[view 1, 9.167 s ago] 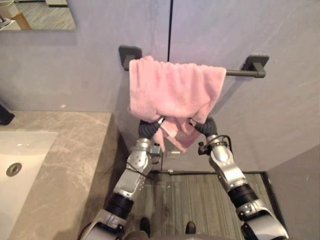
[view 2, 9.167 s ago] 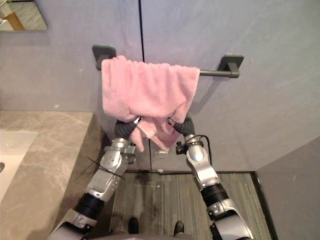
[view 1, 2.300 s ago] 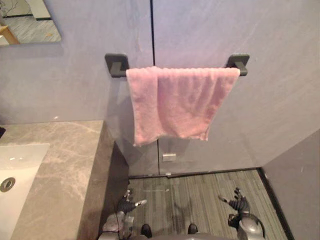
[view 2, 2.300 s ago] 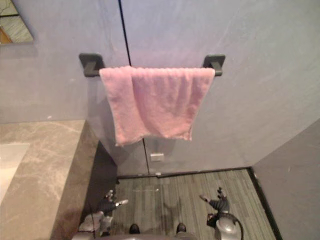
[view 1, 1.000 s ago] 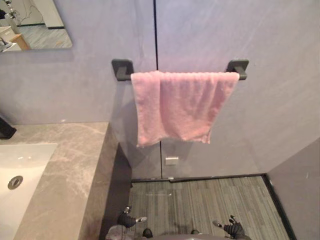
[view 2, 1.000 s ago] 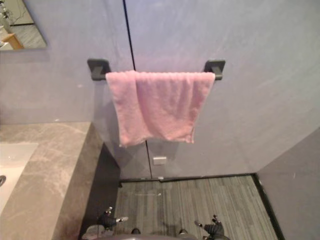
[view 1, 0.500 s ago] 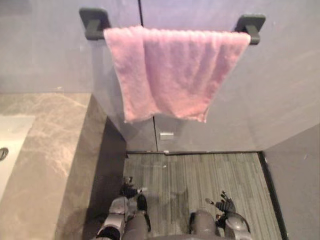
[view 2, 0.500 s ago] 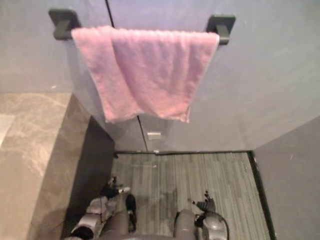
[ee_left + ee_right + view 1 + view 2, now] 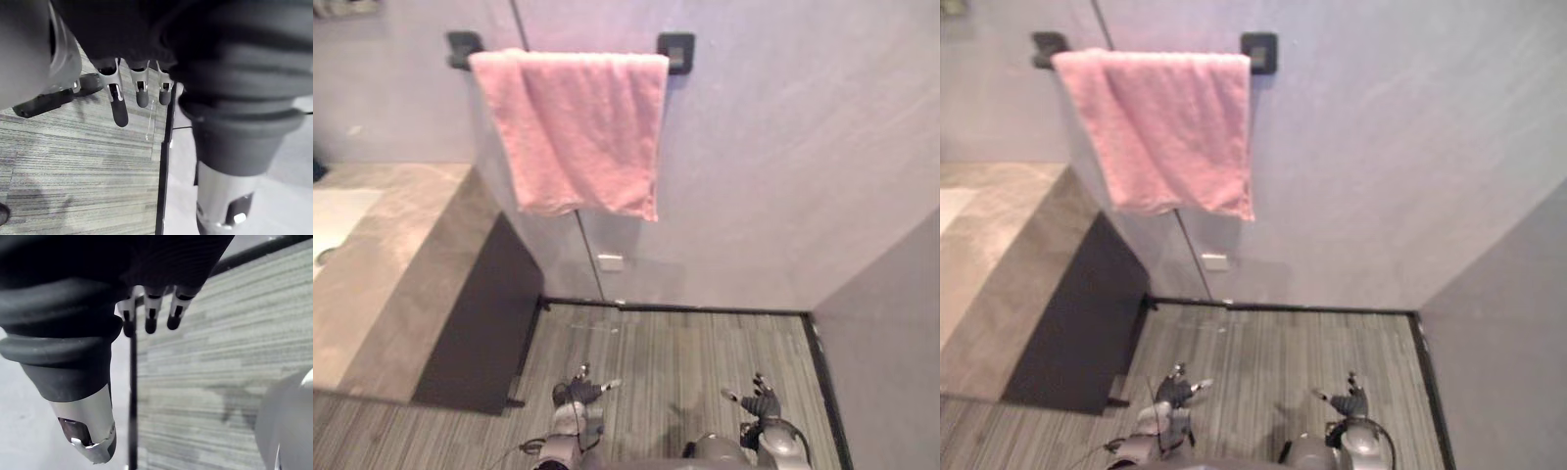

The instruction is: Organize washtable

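Observation:
A pink towel (image 9: 573, 127) hangs spread over the dark wall rail (image 9: 675, 51), its lower edge slanting down to the right. Far below it, near the bottom of the head views, my left hand (image 9: 576, 394) and my right hand (image 9: 761, 403) hang low over the striped floor, both open with fingers straight and nothing in them. In the left wrist view the fingers (image 9: 119, 100) point straight at the floor, and in the right wrist view the fingers (image 9: 151, 316) do the same. The grey marble washtable (image 9: 396, 264) lies at the left.
A white sink basin (image 9: 333, 220) is set in the washtable at the far left. A dark side panel (image 9: 484, 323) drops from the counter to the striped floor (image 9: 675, 343). A grey wall (image 9: 891, 333) closes in on the right.
The camera has swung to the right and back, so towel and washtable sit further left in view. The towel hangs unchanged. Both hands stay low and open.

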